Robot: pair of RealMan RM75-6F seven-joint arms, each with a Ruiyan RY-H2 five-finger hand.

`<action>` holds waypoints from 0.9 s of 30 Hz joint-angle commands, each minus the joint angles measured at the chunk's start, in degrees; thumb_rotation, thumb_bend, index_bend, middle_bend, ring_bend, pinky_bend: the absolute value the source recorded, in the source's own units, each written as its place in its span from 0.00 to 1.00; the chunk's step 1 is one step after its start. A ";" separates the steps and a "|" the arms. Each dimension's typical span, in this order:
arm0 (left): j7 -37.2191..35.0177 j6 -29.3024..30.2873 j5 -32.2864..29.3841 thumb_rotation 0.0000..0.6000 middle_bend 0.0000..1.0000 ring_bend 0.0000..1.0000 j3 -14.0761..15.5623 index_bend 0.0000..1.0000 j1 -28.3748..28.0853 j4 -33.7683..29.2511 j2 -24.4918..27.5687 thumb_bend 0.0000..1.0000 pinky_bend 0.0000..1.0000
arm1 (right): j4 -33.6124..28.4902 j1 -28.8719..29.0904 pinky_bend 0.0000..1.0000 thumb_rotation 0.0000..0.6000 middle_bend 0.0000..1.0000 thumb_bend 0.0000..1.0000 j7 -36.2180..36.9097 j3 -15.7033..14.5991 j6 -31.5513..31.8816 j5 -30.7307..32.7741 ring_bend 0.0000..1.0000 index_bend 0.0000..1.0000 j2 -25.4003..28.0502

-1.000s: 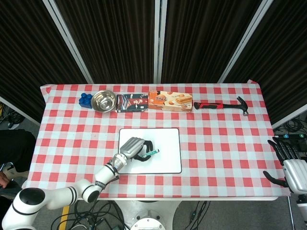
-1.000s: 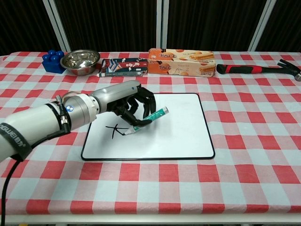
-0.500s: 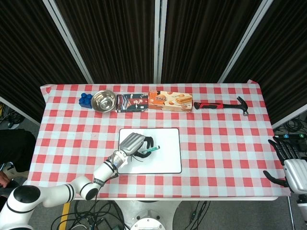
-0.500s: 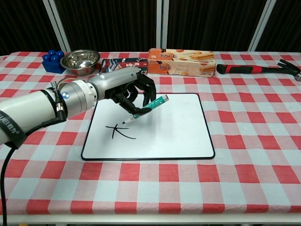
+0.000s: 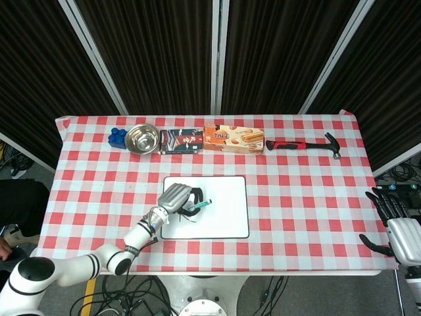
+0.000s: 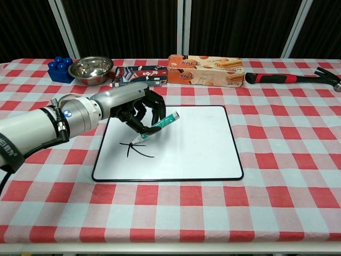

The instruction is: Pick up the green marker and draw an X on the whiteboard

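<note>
My left hand holds the green marker over the left half of the whiteboard. The marker slants down to the left, its tip at or just above the dark crossing strokes drawn on the board's left side. From the head view those strokes are mostly hidden under the hand. My right hand hangs off the table's right edge, fingers spread, holding nothing; the chest view does not show it.
Along the far edge lie a blue block, a steel bowl, a dark flat box, an orange biscuit box and a red-handled hammer. A red-and-white checked cloth covers the table.
My left hand with the marker lifted off the board, then moved left and lowered the tip back near the drawn strokes. The right hand stayed still.
</note>
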 commanded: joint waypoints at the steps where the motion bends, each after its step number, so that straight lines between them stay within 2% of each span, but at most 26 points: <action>1: -0.05 -0.20 -0.01 1.00 0.60 0.76 -0.12 0.57 -0.20 0.35 -0.24 0.38 0.97 | -0.08 -0.06 0.00 1.00 0.00 0.12 -0.09 0.00 0.04 0.07 0.00 0.00 0.10; 13: -0.61 -0.78 -1.02 1.00 0.60 0.76 0.50 0.57 1.04 0.59 0.50 0.38 0.97 | -0.27 0.41 0.00 1.00 0.00 0.12 -0.30 0.02 -0.35 -0.43 0.00 0.00 -0.08; 20: 0.13 1.49 -1.77 1.00 0.60 0.76 1.73 0.57 4.46 -3.97 4.36 0.38 0.97 | 0.04 1.05 0.00 1.00 0.00 0.12 0.01 -0.01 -0.44 -1.42 0.00 0.00 -0.73; 27: 2.28 6.21 0.66 1.00 0.59 0.75 0.29 0.56 5.18 -12.06 8.75 0.38 0.97 | 0.12 0.41 0.00 1.00 0.00 0.12 0.21 -0.03 1.25 -1.79 0.00 0.00 -0.55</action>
